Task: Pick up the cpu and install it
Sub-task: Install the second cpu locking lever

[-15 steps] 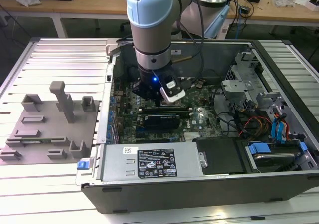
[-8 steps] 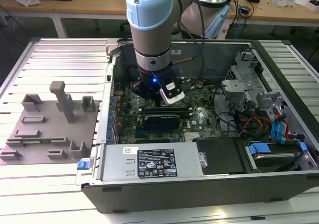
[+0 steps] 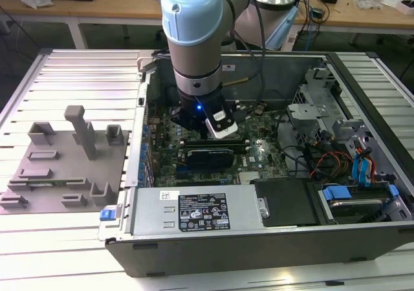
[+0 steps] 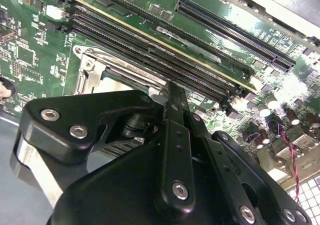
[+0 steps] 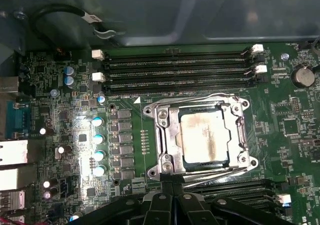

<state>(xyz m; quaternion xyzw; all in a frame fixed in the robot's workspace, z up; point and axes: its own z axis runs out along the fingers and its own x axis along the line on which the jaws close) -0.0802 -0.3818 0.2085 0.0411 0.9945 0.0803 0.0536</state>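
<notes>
The cpu (image 5: 204, 136) is a silvery square chip with brownish smears, lying flat inside the metal-framed socket (image 5: 164, 135) on the green motherboard (image 5: 60, 110) in the first wrist view. My gripper (image 5: 173, 183) hovers over the socket's edge, just off the chip, with its black fingers pressed together and nothing between them. In the second wrist view the gripper (image 4: 170, 89) points down at the socket frame (image 4: 95, 65) beside the memory slots (image 4: 150, 45). In the exterior view the arm (image 3: 197, 39) reaches down into the open computer case (image 3: 259, 239).
A power supply with a white label (image 3: 202, 211) lies along the case's near side. Drive cage (image 3: 317, 103) and coloured cables (image 3: 336, 165) fill the exterior view's right. A grey fixture plate (image 3: 65, 168) with upright posts lies on the exterior view's left, outside the case.
</notes>
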